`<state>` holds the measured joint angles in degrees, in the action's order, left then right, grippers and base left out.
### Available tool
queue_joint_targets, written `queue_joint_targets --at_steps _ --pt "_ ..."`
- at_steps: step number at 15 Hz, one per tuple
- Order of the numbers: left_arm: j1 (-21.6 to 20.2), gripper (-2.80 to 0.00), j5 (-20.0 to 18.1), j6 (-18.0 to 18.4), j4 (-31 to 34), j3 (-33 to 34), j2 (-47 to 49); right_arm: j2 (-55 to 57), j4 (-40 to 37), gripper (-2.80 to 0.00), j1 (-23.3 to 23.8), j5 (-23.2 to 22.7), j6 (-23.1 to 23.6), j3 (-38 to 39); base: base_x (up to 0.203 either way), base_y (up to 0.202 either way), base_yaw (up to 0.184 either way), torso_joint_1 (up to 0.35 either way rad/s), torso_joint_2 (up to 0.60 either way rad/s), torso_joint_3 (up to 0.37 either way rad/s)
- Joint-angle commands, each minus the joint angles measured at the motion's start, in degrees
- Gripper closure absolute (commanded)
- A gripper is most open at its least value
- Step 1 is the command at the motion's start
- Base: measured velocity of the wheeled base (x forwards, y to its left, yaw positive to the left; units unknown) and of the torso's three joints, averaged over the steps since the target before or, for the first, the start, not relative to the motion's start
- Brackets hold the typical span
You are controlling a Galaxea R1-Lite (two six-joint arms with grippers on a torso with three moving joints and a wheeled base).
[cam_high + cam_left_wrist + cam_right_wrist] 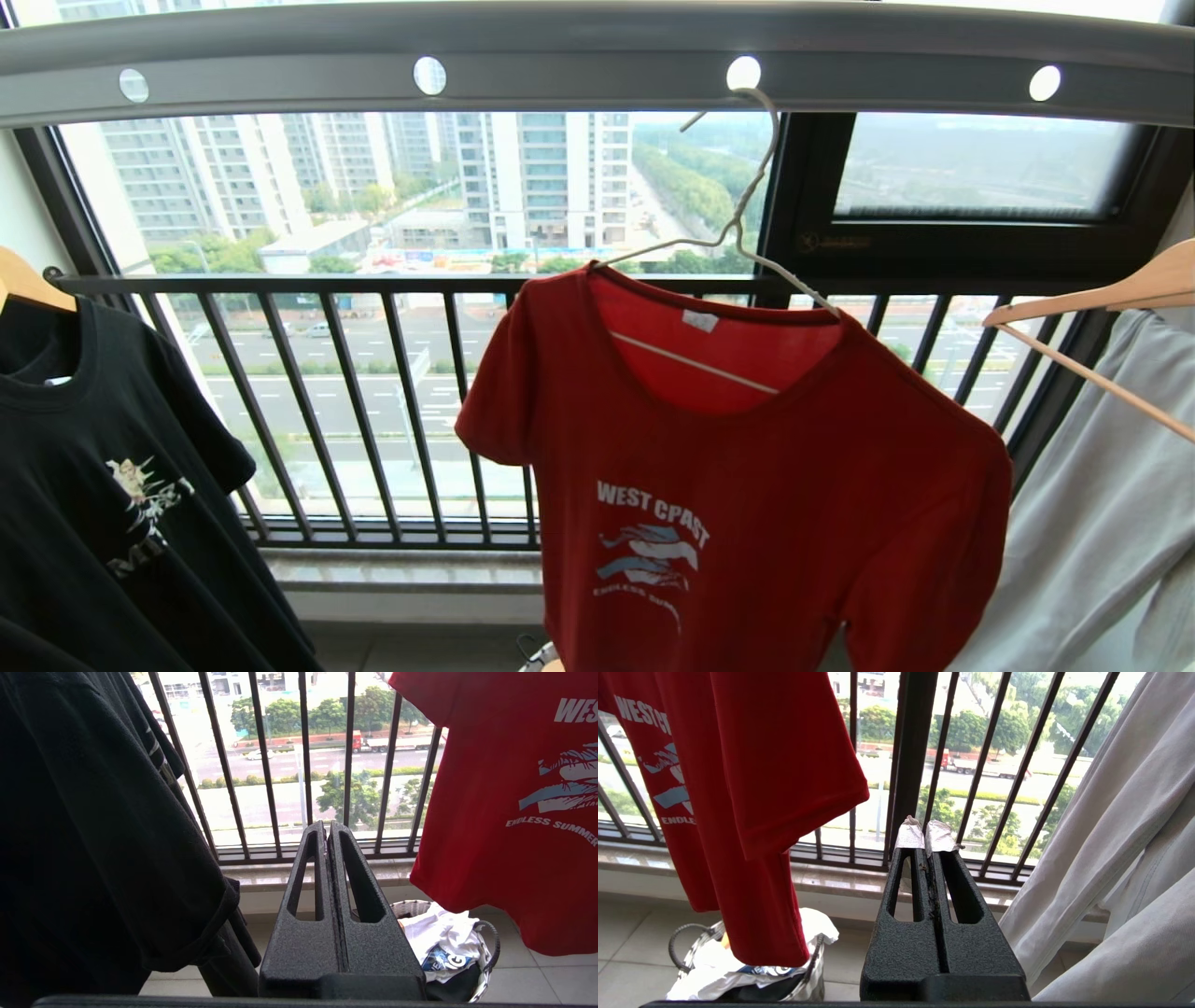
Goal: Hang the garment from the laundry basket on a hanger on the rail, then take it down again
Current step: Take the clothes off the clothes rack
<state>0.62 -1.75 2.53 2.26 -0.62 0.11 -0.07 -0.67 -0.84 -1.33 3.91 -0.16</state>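
Observation:
The red garment with white "WEST CPAST" lettering hangs on the thin cream-white hanger, whose hook sits in a round hole of the grey rail. The garment also shows in the left wrist view, and the garment in the right wrist view. Below it stands the laundry basket, also seen as the laundry basket, holding white and dark cloth. My left gripper is shut and empty, low between the black shirt and the garment. My right gripper, with taped tips, is shut and empty, right of the garment.
A black T-shirt on a wooden hanger hangs at the left, pale grey trousers by a wooden hanger at the right. Behind them runs a black barred window railing above a stone sill. The floor is tiled.

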Motion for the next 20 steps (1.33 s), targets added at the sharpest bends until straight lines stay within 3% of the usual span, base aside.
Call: queue_joint_targets --at_steps 1,4,7,11,16,20 --pt "-0.01 0.00 -0.01 0.02 0.03 0.01 -0.02 0.07 0.15 0.00 -0.04 -0.09 -0.22 0.07 0.000 0.000 0.000 0.000 0.00 0.000" --pt "-0.01 0.00 -0.01 0.02 0.03 0.01 -0.02 0.10 -0.47 0.00 -0.04 -0.01 -0.13 -4.12 0.000 0.000 0.000 0.000 0.00 0.000" --pt "-0.01 0.00 -0.01 0.02 0.03 0.01 -0.02 3.94 -4.57 0.00 -0.01 -0.20 0.84 -13.25 0.000 0.000 0.000 0.000 0.00 0.000" --pt "-0.01 0.00 -0.01 0.02 0.03 0.01 -0.02 17.81 -10.84 0.00 -0.03 -1.21 1.22 -28.89 0.000 0.000 0.000 0.000 0.00 0.000" --pt "-0.01 0.00 -0.01 0.02 0.03 0.01 -0.02 36.40 -12.87 0.00 -0.12 -5.31 1.81 -44.46 0.000 0.000 0.000 0.000 0.00 0.000" --pt "-0.01 0.00 -0.01 0.02 0.03 0.01 -0.02 45.59 -12.44 0.00 -1.06 -17.17 4.28 -53.34 0.000 0.000 0.000 0.000 0.00 0.000"
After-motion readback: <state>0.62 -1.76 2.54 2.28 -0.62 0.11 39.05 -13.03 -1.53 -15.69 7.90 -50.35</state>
